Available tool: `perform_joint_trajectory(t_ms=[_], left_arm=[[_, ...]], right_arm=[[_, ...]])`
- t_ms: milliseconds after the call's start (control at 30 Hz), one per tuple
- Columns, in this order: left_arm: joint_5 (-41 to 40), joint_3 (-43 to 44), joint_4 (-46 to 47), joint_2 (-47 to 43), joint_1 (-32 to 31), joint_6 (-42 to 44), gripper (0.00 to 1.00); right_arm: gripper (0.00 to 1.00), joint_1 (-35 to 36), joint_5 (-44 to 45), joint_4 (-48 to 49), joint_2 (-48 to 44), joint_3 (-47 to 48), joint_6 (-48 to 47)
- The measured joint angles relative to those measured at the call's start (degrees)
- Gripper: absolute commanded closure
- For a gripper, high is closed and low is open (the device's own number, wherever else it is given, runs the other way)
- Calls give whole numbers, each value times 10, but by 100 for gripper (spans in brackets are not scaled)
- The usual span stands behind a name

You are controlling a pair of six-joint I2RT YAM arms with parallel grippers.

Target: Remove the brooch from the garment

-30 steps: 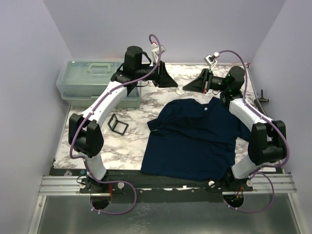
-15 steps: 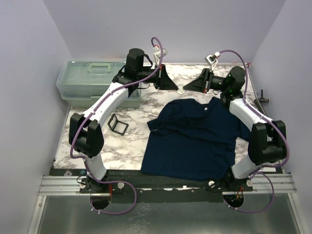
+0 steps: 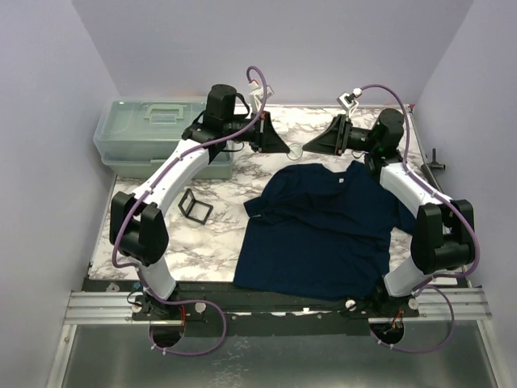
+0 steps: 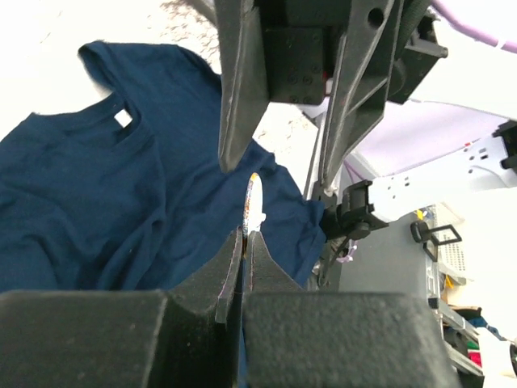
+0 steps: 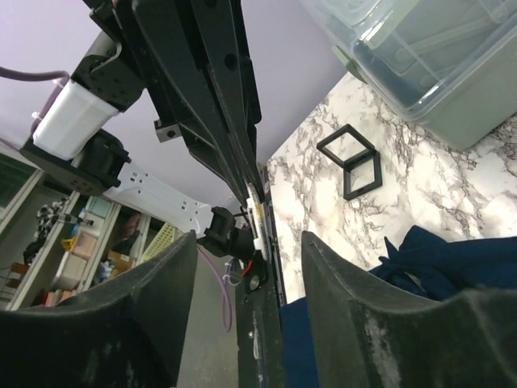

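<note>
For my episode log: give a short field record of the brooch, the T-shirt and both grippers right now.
brooch: off the T-shirt, held edge-on in the air
left gripper: jaws shut on the brooch
right gripper: jaws open, empty, facing the left gripper
T-shirt: navy, spread on the marble table
nearby: black square frame, clear lidded box

A robotics lab: a left arm (image 3: 174,171) and a right arm (image 3: 410,184) bolted to a metal rail (image 3: 101,307) at a marble-patterned table (image 3: 212,241), boxed in by plain lilac walls (image 3: 48,97). Left of the right wrist's jaws, cluttered storage shelves (image 5: 50,230) stand in the background.
</note>
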Motion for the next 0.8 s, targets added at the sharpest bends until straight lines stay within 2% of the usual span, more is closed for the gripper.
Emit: perform_joint_trajectory(t_ms=[133, 300, 533, 667, 800], left_arm=[[-19, -39, -48, -34, 13, 36, 100], [-63, -55, -155, -74, 28, 126, 100], [-224, -60, -341, -128, 31, 293, 100], [-338, -81, -418, -152, 31, 357, 100], [-430, -133, -453, -163, 31, 392, 100]], right_arm=[[26, 0, 0, -40, 0, 8, -27], [22, 0, 2, -138, -1, 45, -102], [20, 0, 26, -332, -10, 105, -256], [19, 0, 41, -407, -18, 109, -320], [19, 0, 55, -460, -18, 110, -365]])
